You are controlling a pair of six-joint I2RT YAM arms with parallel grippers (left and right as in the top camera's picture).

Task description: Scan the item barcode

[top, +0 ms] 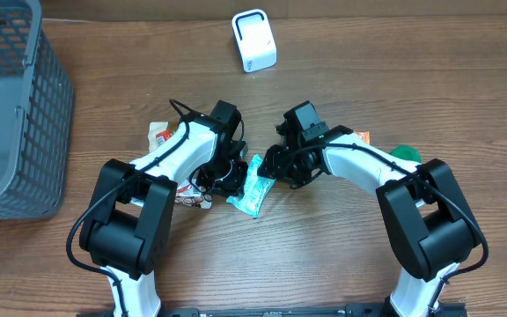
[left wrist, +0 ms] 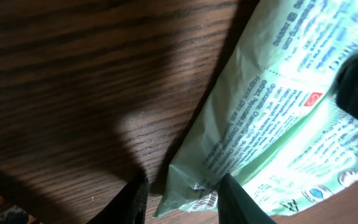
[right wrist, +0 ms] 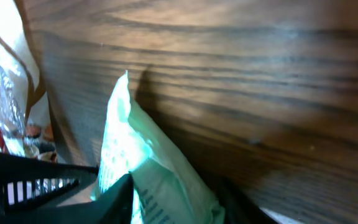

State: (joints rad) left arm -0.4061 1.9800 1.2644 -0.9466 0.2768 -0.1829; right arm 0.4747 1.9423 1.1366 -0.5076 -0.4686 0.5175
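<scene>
The left gripper (left wrist: 182, 198) pinches the sealed end of the green packet (left wrist: 272, 118), with one finger on each side of its crimped edge. The right gripper (right wrist: 176, 199) straddles the packet's other end, which fills the gap between its jaws; I cannot tell whether they press it. The packet sits slanted at mid-table between the two wrists. The bare table (top: 324, 255) lies open toward the near edge. Snack wrappers (top: 192, 199) lie just beside the left gripper, on its outer side. The white scanner (top: 253, 40) stands well apart at the far edge, with open wood between. The grey basket (top: 11, 114) fills the left edge.
</scene>
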